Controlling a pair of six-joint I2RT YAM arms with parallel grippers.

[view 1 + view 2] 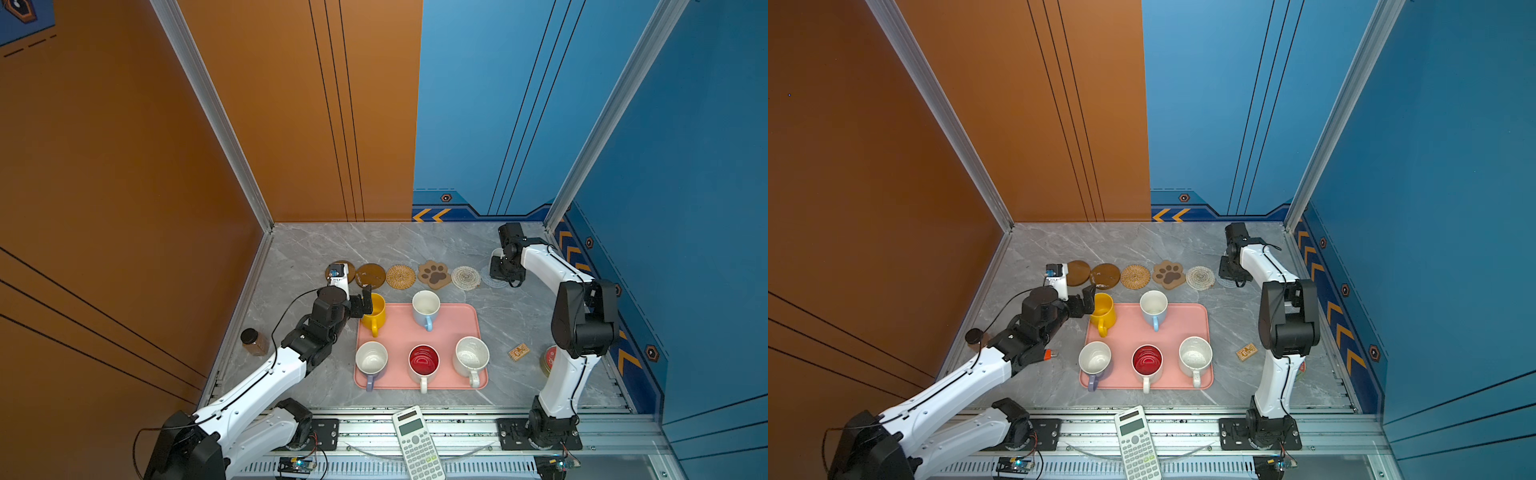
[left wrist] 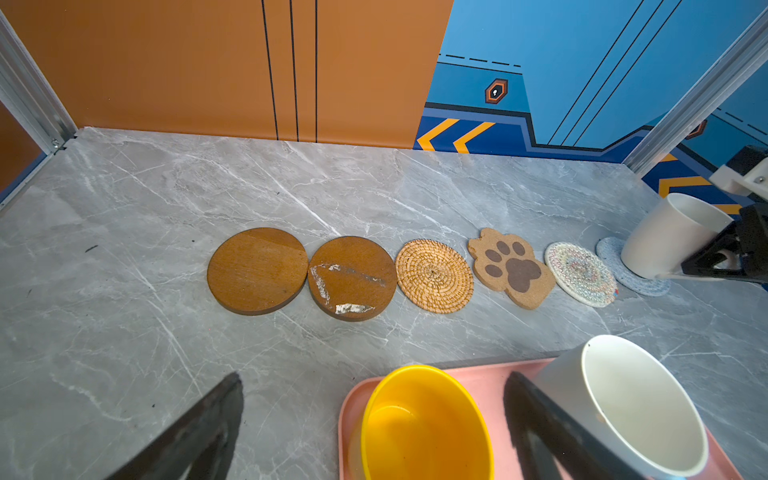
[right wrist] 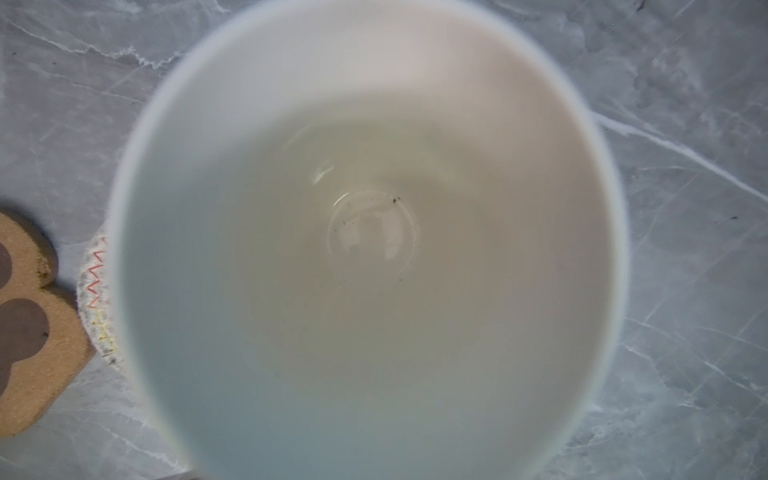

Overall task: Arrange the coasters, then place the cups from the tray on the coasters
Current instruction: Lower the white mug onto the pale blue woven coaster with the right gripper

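Left wrist view: left gripper spread wide, its fingers on either side of the yellow cup. They do not touch it. That cup stands at the far-left corner of the pink tray, with the light-blue cup just beside it on the tray.

Beyond the tray we count six in one row on the table. From the left arm's side to the right arm's: dark brown disc, scuffed dark brown disc, tan woven disc, paw coaster, white woven round, pale-blue round. The two brown discs touch.

Right gripper is clamped narrow on the plain white cup at its handle side. The cup is upright, its base on the pale-blue round. Right wrist view looks straight into that cup.

In both top views we see the tray's near row: lilac cup, red-inside cup, speckled cup, handles toward the near edge.
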